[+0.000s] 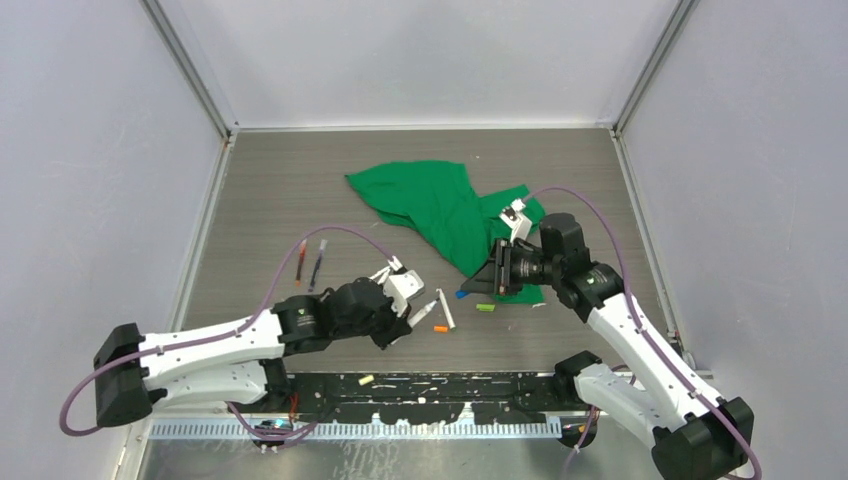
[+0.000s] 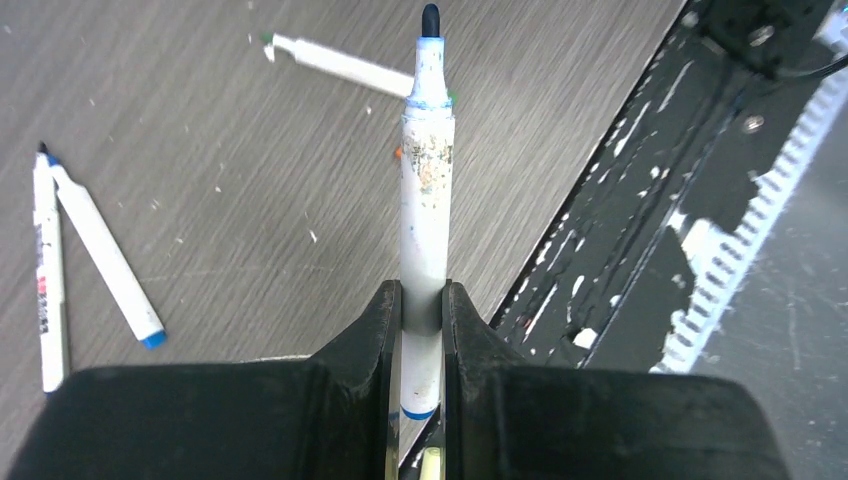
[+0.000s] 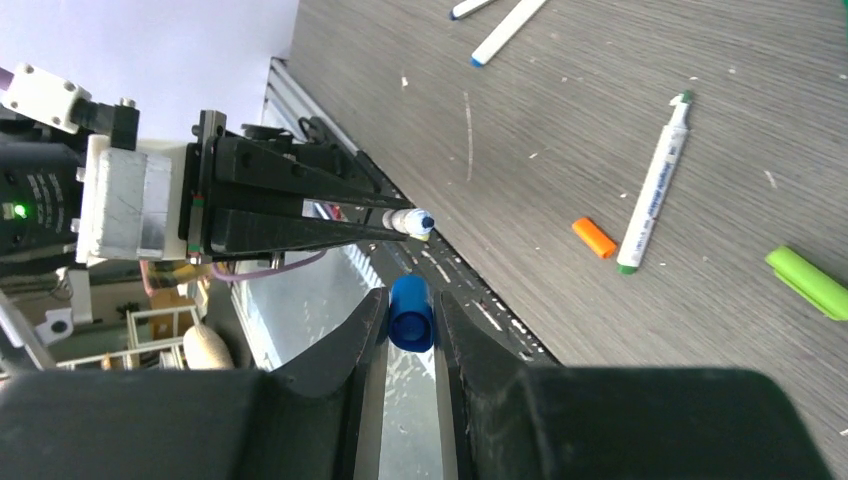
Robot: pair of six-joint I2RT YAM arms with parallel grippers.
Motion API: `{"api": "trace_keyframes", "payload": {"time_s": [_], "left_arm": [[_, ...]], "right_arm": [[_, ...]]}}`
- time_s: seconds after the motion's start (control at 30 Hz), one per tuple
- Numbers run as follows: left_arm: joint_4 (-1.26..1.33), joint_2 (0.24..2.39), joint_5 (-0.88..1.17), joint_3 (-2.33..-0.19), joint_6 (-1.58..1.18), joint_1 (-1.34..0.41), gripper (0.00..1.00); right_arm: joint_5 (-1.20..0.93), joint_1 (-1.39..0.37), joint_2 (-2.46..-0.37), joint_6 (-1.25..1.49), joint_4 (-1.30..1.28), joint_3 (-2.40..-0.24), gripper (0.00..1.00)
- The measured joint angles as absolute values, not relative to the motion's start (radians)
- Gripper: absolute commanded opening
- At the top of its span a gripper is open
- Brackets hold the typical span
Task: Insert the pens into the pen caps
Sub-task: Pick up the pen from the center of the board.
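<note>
My left gripper (image 2: 423,300) is shut on a white pen (image 2: 424,200) with a blue tip, which sticks straight out past the fingers. Held well above the table, its tip (image 3: 415,222) points at the right gripper (image 3: 410,310). That gripper is shut on a blue pen cap (image 3: 411,312), a short gap from the tip. In the top view the held pen (image 1: 424,310) and blue cap (image 1: 463,294) face each other. A green-tipped pen (image 3: 655,190), an orange cap (image 3: 594,237) and a green cap (image 3: 808,283) lie on the table.
A crumpled green cloth (image 1: 440,210) lies at the back centre, partly under the right arm. Two more pens (image 1: 308,264) lie side by side at the left. A small yellow cap (image 1: 366,380) rests on the black rail (image 1: 480,385) along the near edge.
</note>
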State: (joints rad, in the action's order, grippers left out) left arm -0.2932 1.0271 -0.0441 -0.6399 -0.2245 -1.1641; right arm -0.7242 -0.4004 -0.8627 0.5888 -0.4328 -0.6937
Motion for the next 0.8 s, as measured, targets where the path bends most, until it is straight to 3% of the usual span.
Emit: {"api": "trace_keyframes", "payload": {"time_s": [0.3,0.8], "left_arm": [[-0.382,0.944,0.027,-0.783,-0.12,-1.177,0.0],[-0.455,0.938,0.094,-0.786,-0.045,-1.178,0.0]], "right_arm": [[-0.814,-0.399,-0.885,0.533,-0.536,-0.807,0.15],[-0.889,-0.399,-0.896,0.607,-0.456,-0.773,0.15]]}}
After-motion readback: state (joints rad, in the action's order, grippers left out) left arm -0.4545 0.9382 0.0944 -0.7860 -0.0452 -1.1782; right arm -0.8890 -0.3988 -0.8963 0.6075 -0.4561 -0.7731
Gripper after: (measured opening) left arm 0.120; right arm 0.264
